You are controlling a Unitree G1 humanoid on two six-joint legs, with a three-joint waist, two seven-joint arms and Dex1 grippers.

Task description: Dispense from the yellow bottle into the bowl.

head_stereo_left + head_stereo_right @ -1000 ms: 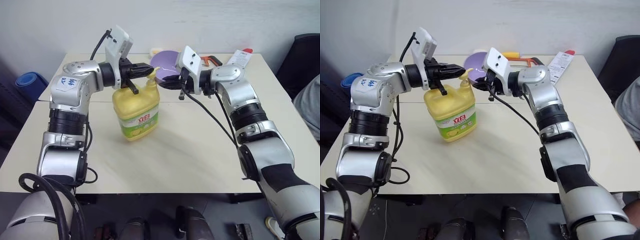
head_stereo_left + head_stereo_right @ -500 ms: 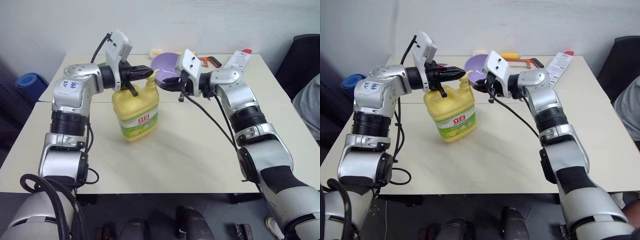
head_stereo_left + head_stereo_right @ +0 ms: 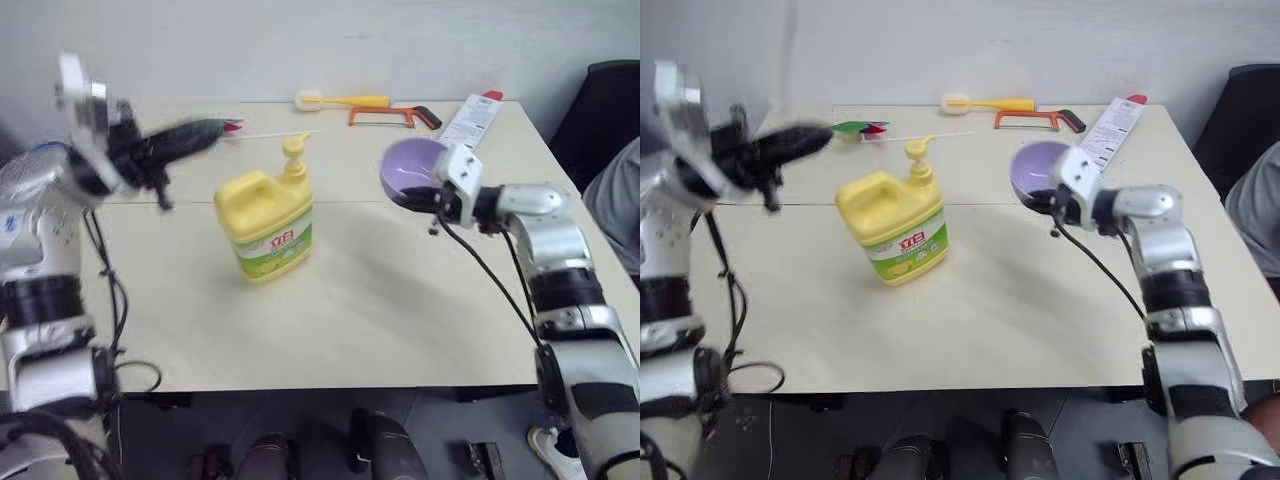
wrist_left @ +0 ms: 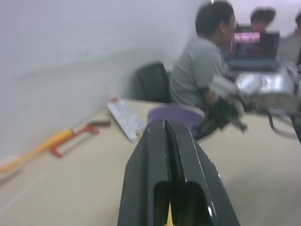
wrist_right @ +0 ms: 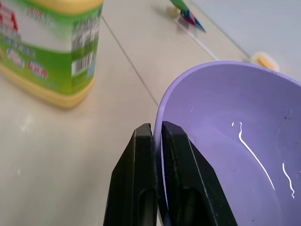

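On the table yellow bottle (image 3: 266, 222) upright, right hand (image 5: 156, 141) pinching bowl (image 3: 409, 169) rim, left hand (image 3: 195, 135) closed, empty

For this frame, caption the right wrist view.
Right pincer shut on the lavender bowl's rim, yellow bottle standing beyond.

**Bottle upright, bowl pinched at its rim**

The yellow bottle (image 3: 266, 220) stands upright mid-worktop, pump on top, green-and-white label facing the near edge. The lavender bowl (image 3: 410, 172), tilted, hangs toward the right edge, its rim clamped by the right tool (image 5: 156, 136).
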